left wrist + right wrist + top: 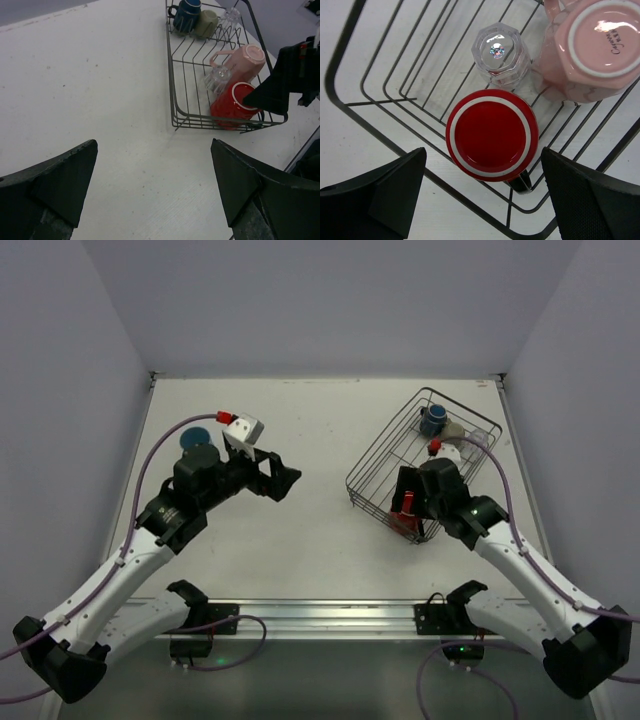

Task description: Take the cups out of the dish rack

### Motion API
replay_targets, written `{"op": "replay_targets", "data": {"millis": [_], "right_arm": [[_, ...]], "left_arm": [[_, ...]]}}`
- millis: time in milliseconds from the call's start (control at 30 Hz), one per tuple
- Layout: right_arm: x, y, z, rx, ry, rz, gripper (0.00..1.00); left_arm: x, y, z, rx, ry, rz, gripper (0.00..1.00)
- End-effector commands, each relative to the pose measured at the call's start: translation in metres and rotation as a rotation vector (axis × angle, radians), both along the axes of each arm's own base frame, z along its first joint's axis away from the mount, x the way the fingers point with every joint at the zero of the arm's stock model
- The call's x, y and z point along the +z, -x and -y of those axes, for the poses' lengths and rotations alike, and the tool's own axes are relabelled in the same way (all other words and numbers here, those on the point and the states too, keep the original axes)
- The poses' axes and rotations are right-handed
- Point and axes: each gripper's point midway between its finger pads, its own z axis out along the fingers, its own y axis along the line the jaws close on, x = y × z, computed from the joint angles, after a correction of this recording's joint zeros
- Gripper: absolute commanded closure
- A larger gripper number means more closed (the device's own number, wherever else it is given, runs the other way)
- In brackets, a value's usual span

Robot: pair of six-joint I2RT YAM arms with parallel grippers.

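Table (320, 420): dish rack (385, 440) is set at the right side. Pink mug (590, 47), red cup (491, 135) and clear glass (500, 55) are crowded into its near end. Right gripper (484, 155) is held spread above the red cup. Left gripper (154, 145) is spread too, well apart from the rack.

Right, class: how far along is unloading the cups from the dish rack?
Done: perhaps one, a blue round cup beside the left arm. In hand: nothing; the open right end effector hangs over the red cup. Left: that, the pale pink mug, clear faceted glass, dark blue mug and olive mug, in the black wire rack.
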Motion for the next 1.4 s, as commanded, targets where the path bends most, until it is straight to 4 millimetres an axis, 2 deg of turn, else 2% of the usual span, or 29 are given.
{"op": "replay_targets", "data": {"millis": [0, 133, 400, 600, 667, 700, 733, 800, 867, 1067, 1200, 1300, 1333, 1367], "right_arm": [[-0.008, -0.001, -0.001, 0.011, 0.051, -0.078, 0.01], [-0.02, -0.005, -0.002, 0.002, 0.083, -0.131, 0.01], [-0.048, -0.005, -0.004, -0.004, 0.113, -0.217, 0.01], [-0.048, -0.017, -0.003, -0.029, 0.143, -0.202, 0.01], [-0.045, -0.021, -0.005, -0.027, 0.138, -0.19, 0.14], [-0.042, -0.023, -0.006, -0.028, 0.135, -0.179, 0.21], [-0.036, -0.024, -0.005, -0.035, 0.133, -0.157, 0.37], [-0.022, -0.028, -0.004, -0.046, 0.136, -0.098, 0.48], [0.002, -0.029, -0.008, -0.034, 0.081, -0.012, 0.57], [0.075, -0.032, -0.023, 0.031, -0.119, 0.277, 0.69], [0.094, -0.031, -0.036, 0.075, -0.213, 0.344, 0.72], [0.112, -0.027, -0.057, 0.153, -0.321, 0.388, 0.72], [0.122, -0.025, -0.067, 0.2, -0.372, 0.41, 0.73], [0.127, -0.023, -0.074, 0.221, -0.416, 0.416, 0.73]], "left_arm": [[0.009, -0.007, 0.006, -0.023, 0.007, 0.081, 0.0], [-0.002, -0.012, -0.003, 0.027, -0.043, 0.06, 0.0], [0.0, -0.007, -0.006, 0.023, -0.037, 0.071, 0.0], [0.0, -0.006, -0.002, 0.006, -0.025, 0.064, 0.0], [0.0, -0.005, 0.001, -0.008, -0.019, 0.06, 0.0], [0.0, -0.003, 0.003, -0.023, -0.009, 0.054, 0.0], [0.0, -0.002, 0.004, -0.029, -0.005, 0.051, 0.0], [0.002, 0.003, 0.011, -0.064, 0.022, 0.039, 0.0], [0.003, 0.006, 0.016, -0.093, 0.042, 0.03, 0.02], [0.015, 0.023, 0.039, -0.231, 0.146, -0.005, 0.11], [0.022, 0.04, 0.057, -0.344, 0.278, -0.057, 0.16], [0.026, 0.048, 0.067, -0.403, 0.378, -0.078, 0.2], [0.021, 0.047, 0.069, -0.408, 0.395, -0.096, 0.24], [0.028, 0.046, 0.072, -0.426, 0.426, -0.069, 0.25]]}}
